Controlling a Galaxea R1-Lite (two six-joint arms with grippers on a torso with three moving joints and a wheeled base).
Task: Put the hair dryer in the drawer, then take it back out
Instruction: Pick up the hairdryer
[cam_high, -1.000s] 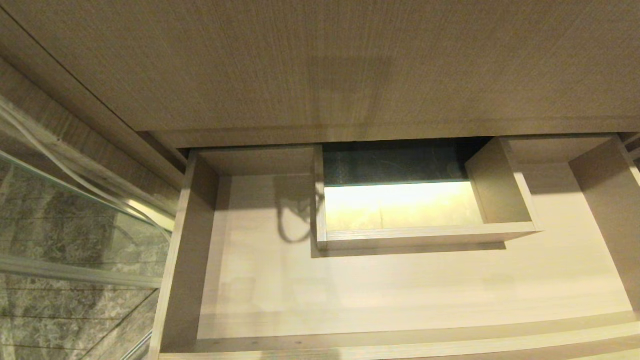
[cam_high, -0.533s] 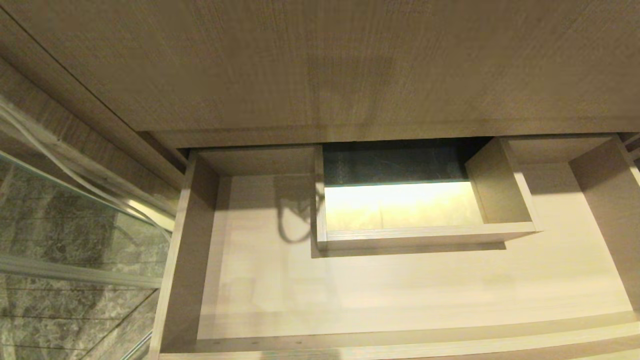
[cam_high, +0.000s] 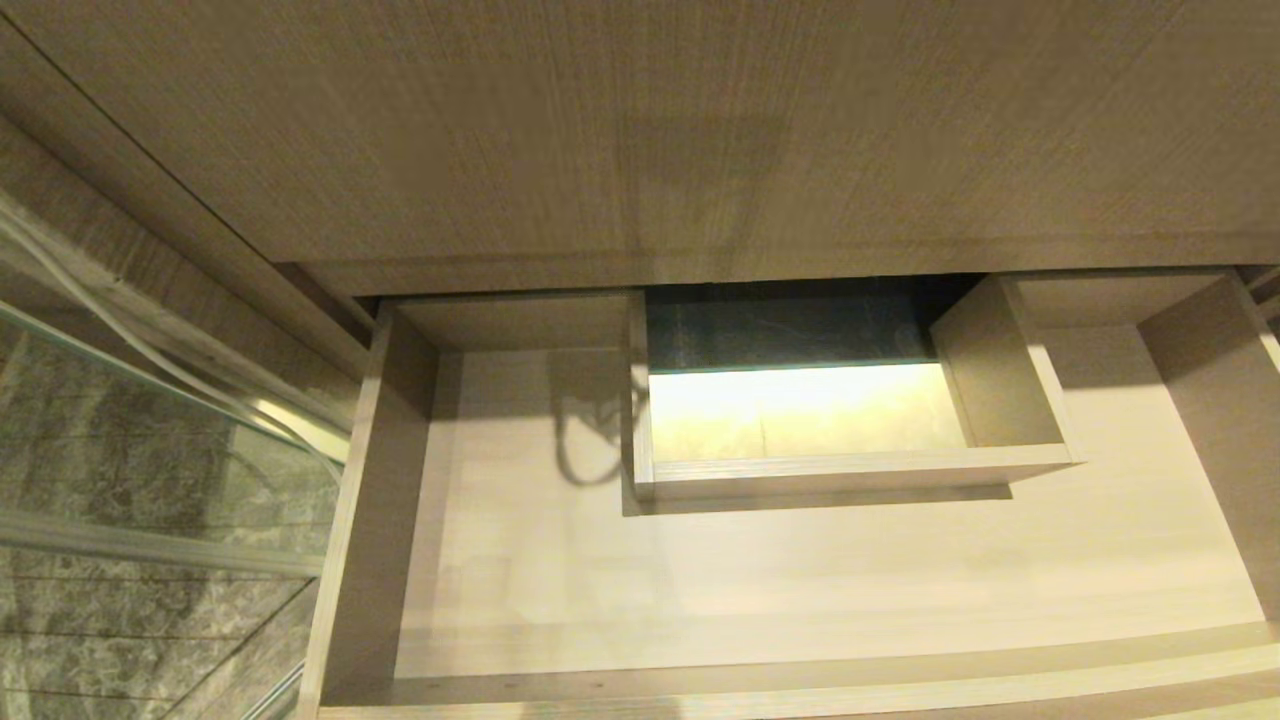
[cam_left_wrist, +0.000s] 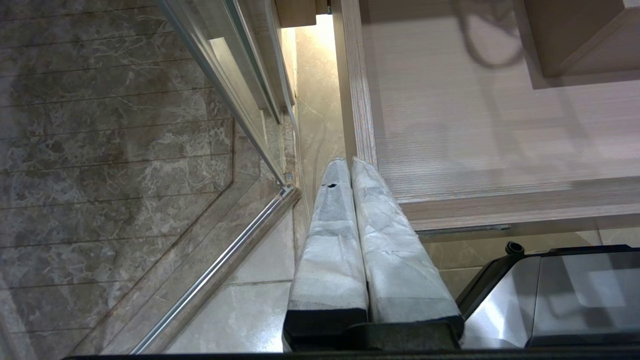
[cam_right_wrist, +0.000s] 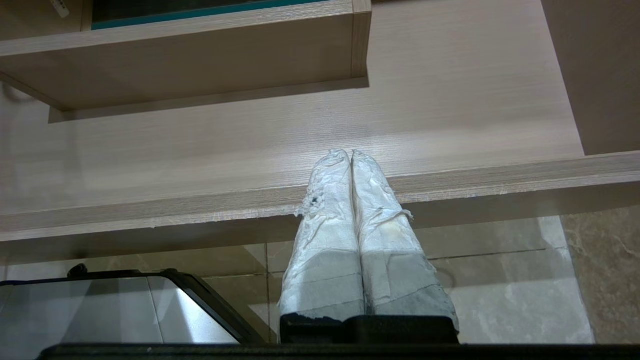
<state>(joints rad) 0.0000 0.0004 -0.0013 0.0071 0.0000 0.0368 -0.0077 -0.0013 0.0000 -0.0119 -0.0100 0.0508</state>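
The drawer (cam_high: 800, 580) stands pulled out, wide and shallow in light wood grain, with nothing on its floor and a boxed cut-out (cam_high: 850, 472) in its rear middle. The hair dryer is out of view. Neither arm shows in the head view. In the left wrist view my left gripper (cam_left_wrist: 350, 162) is shut and empty, hanging just outside the drawer's (cam_left_wrist: 500, 130) front left corner. In the right wrist view my right gripper (cam_right_wrist: 351, 152) is also shut and empty, in front of the drawer's front rim (cam_right_wrist: 450, 182).
A wood-grain cabinet front (cam_high: 640, 130) rises over the drawer. A glass partition (cam_high: 150, 430) with a thin white cable (cam_high: 130, 340) stands to the left over marble tile. My silver base (cam_left_wrist: 575, 295) sits below the drawer front.
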